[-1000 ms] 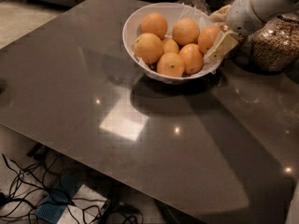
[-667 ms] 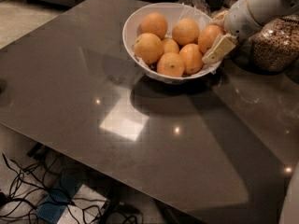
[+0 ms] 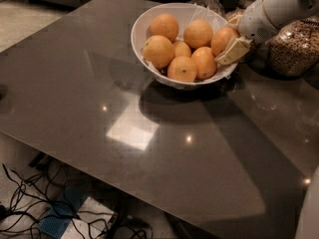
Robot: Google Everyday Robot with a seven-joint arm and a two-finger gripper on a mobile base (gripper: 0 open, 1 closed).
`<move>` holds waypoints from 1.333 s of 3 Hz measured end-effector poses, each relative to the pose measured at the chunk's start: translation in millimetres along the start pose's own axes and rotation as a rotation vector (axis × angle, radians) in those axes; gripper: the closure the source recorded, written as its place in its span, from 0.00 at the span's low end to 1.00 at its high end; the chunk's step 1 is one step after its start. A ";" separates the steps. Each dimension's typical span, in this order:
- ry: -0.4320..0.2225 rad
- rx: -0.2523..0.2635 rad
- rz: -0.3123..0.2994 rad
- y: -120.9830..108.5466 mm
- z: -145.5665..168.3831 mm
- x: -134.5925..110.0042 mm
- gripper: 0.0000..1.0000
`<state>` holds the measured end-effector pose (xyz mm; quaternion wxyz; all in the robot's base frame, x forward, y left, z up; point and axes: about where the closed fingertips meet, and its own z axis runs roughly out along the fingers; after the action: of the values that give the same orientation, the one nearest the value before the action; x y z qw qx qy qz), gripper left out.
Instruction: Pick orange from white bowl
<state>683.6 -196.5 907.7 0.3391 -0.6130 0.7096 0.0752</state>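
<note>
Orange (image 3: 221,38) at 3 o'clock in the white bowl (image 3: 141,23), by the rim, between the closing fingers (image 3: 234,50) of the gripper (image 3: 227,41). Close slowly on its middle, then lift straight up, without pushing the neighbouring orange (image 3: 204,62) at its 8 o'clock.

We take this for a home kitchen: dark table (image 3: 75,83), bowl (image 3: 142,24) of oranges (image 3: 198,33), grain jar (image 3: 294,46), floor cables (image 3: 30,203). The gripper (image 3: 227,40) is at the bowl's right rim.
</note>
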 end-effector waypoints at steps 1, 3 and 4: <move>0.000 0.000 0.000 -1.0 -2.4 -1.8 0.90; -0.115 0.002 -0.058 15.1 -20.3 -37.9 1.00; -0.179 -0.017 -0.088 26.3 -26.2 -55.4 1.00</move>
<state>650.2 -158.6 951.3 0.3990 -0.6371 0.6482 0.1210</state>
